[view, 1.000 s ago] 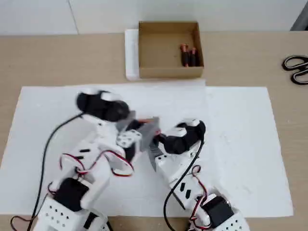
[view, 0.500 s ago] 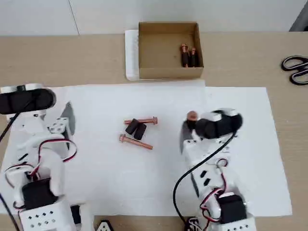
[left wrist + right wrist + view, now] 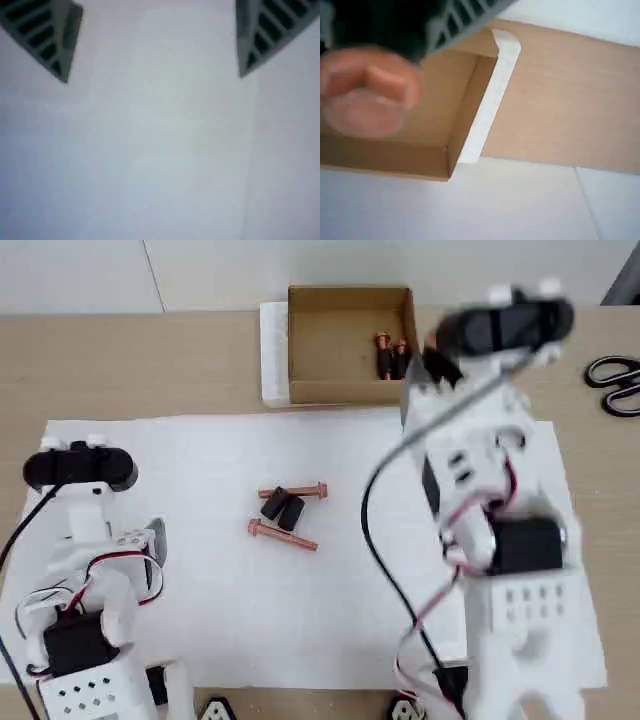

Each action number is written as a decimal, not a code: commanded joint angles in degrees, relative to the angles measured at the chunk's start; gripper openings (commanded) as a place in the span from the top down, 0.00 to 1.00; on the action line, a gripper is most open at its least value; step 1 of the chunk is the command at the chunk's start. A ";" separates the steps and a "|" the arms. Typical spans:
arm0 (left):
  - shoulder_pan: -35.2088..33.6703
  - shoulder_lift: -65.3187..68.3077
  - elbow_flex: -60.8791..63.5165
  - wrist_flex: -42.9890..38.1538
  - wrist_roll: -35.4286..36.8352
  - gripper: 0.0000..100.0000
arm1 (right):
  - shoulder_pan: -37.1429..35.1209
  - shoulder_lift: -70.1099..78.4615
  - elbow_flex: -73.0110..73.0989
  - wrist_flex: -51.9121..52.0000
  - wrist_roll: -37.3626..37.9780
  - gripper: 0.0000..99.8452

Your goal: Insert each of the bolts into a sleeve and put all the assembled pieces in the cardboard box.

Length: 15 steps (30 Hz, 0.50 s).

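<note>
While an assembled piece (image 3: pixel 365 95) is pinched by the right tool (image 3: pixel 420 368) over the cardboard box (image 3: pixel 330 345) at 12 o'clock, drop-off is judged in hand; release is called for next. At 8 o'clock the left tool (image 3: pixel 150 70) is spread; bolts (image 3: pixel 283 534) and sleeves (image 3: pixel 282 508) are seen at centre.

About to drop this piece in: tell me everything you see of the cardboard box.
The cardboard box is a shallow, open-topped brown tray with four low upright walls, sitting flat on the wooden table beyond the white sheet. A white strip lies along the outside of one side wall. Two assembled pieces lie side by side on its floor by the opposite wall. The right hand, holding a bolt, hangs above that wall.
</note>
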 commanded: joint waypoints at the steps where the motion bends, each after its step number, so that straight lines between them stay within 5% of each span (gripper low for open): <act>1: -0.26 -0.70 -1.27 1.05 -0.35 0.79 | 0.13 16.84 -18.64 -0.04 0.53 1.00; 15: -0.26 -0.70 -1.27 1.14 -0.35 0.79 | 0.40 65.36 -58.55 -4.62 0.44 1.00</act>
